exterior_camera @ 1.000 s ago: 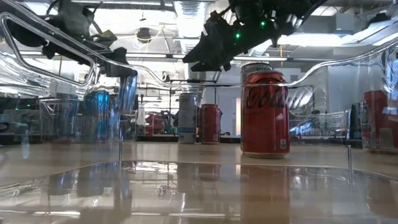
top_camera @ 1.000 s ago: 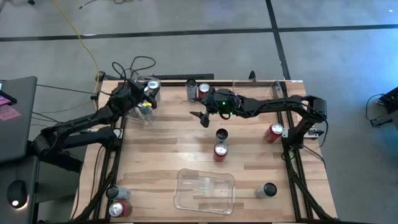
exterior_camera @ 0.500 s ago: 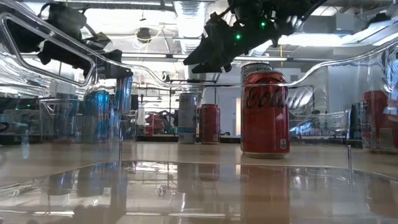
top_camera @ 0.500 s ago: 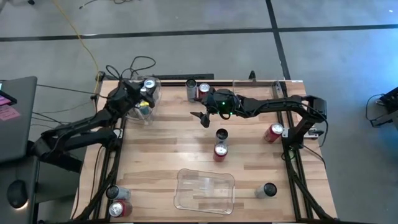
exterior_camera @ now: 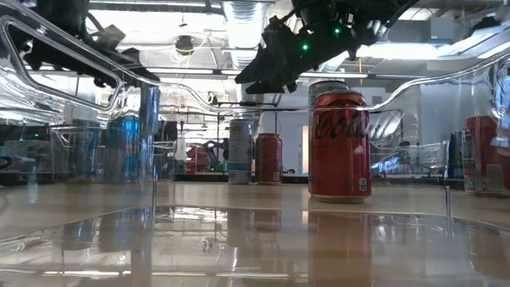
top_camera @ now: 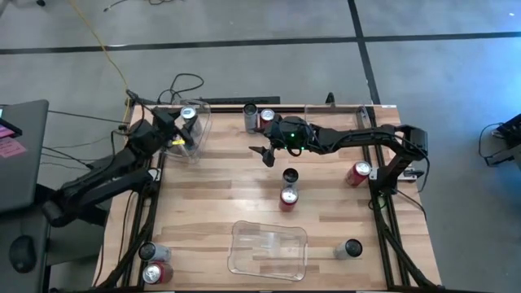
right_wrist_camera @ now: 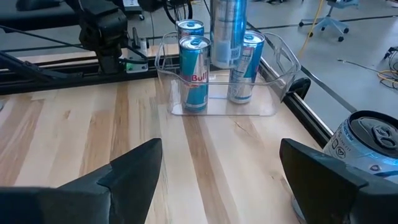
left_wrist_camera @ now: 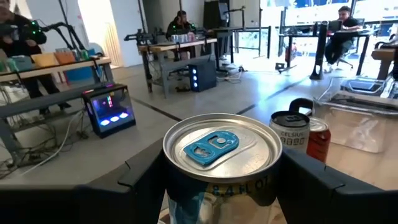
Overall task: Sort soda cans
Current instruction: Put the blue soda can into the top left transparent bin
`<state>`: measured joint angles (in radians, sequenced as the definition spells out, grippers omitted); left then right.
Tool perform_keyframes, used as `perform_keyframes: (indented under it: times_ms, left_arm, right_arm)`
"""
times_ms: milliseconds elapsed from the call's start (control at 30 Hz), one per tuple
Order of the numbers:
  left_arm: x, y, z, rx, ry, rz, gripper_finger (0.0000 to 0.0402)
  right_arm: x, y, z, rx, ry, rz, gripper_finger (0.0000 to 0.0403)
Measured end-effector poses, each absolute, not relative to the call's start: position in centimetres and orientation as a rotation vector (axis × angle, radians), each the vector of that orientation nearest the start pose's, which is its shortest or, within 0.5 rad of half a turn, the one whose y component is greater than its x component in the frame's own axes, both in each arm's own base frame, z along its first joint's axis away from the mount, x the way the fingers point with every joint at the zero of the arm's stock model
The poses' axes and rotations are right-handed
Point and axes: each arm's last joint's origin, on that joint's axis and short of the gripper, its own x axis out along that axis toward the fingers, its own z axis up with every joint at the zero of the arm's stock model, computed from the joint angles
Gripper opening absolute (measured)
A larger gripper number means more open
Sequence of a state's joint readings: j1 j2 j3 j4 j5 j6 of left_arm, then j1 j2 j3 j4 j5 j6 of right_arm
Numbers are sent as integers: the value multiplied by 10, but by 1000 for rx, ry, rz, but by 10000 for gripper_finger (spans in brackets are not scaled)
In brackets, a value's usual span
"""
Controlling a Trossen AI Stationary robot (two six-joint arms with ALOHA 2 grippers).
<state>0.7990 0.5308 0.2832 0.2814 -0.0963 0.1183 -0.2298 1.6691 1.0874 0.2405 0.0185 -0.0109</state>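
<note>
Dark jointed arms (top_camera: 106,175), green light (top_camera: 291,134)

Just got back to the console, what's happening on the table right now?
The left claw is shut on a silver-blue soda can at the clear plastic bin in the far left corner, where three matching cans stand. The right claw hangs open above mid-table, empty. Red and dark cans are scattered, unsorted.
</note>
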Motion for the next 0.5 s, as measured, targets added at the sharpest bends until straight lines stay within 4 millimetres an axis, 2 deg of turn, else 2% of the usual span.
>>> perform_keyframes:
  times_ms: [200, 500]
  left_arm:
    - [87, 95, 249, 159, -50, 936, 239]
    - [79, 97, 254, 117, -45, 1182, 239]
  right_arm:
    - [365, -86, 250, 28, 337, -244, 342]
    - [365, -86, 250, 29, 332, -231, 342]
